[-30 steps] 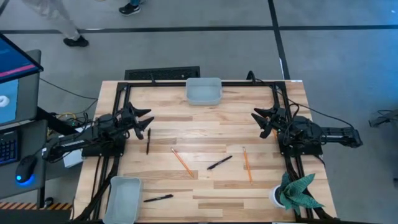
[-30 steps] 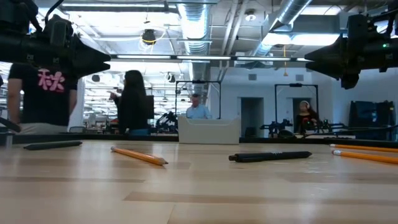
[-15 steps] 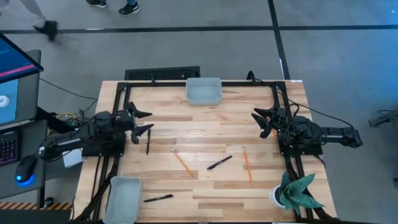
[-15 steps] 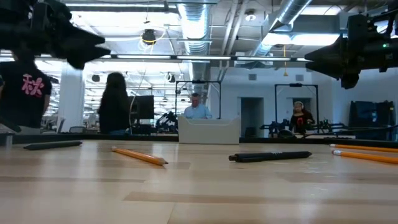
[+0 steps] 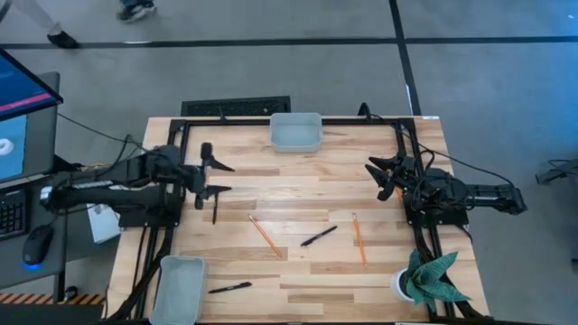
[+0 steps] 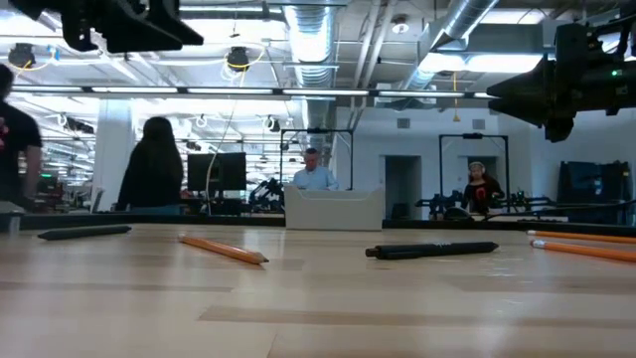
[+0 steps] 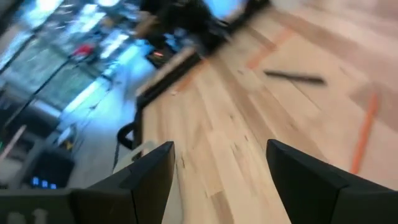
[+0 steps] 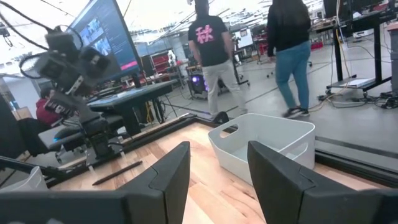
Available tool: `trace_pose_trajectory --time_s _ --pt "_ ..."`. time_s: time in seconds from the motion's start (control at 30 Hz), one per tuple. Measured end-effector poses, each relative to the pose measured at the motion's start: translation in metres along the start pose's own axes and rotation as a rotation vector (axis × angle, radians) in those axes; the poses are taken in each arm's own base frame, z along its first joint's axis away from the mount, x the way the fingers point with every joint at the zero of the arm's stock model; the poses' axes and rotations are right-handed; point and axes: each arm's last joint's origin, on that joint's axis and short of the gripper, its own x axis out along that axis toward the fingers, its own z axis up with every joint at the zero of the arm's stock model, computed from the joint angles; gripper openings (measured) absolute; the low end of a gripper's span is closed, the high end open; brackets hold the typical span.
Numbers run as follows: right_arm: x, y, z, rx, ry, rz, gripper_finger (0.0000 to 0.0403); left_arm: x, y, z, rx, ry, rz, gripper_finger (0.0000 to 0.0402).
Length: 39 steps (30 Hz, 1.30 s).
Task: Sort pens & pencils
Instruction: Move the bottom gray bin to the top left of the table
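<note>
Nearest my side of the table (image 5: 298, 271), a grey bin (image 5: 179, 287) sits at the left front corner, with one black pen (image 5: 229, 288) lying just beside it on the wood. At the right front corner I see a small potted plant (image 5: 429, 278). Farther in, around mid-table, an orange pencil (image 5: 264, 234) lies at a slant, a second black pen (image 5: 319, 236) lies near it to the right, and a second orange pencil (image 5: 358, 238) lies almost straight front to back, near that pen; none of these three touch. In the low view the same pen (image 6: 432, 250) and slanted pencil (image 6: 223, 249) rest flat on the boards. A third black pen (image 5: 215, 204) lies toward the left edge, directly under the tips of the left gripper (image 5: 217, 178). That gripper hangs above the table with its jaws spread wide and nothing between them; the left wrist view shows both fingers (image 7: 148, 180) well apart over bare wood. The right gripper (image 5: 384, 178) hovers over the right side of the table, jaws partly apart and holding nothing, its fingers (image 8: 168, 177) framing the far bin in the right wrist view. At the far edge, centred, stands a second grey bin (image 5: 296, 132). Beyond the table, I see people (image 6: 154, 169) standing in the room.
</note>
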Motion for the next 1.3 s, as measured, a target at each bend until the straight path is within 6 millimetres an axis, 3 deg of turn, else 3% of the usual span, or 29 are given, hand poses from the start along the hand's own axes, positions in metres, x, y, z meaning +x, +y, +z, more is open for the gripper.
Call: trace_pose_trajectory --time_s 0.17,0.37,0.67,1.3 --pt "0.000 0.000 0.000 0.000 0.000 0.000 0.0182 0.011 0.003 0.023 0.214 0.104 -0.170 0.0247" --pt "0.000 0.000 0.000 0.000 0.000 0.000 0.0183 0.018 -0.008 0.051 0.377 0.202 -0.369 0.0247" --pt "0.000 0.000 0.000 0.000 -0.001 0.000 0.0182 0.020 -0.037 0.090 0.476 0.135 -0.552 0.0247" --pt "0.000 0.000 0.000 0.044 0.000 0.000 0.0183 0.020 -0.123 0.115 0.543 0.211 -0.718 0.0247"
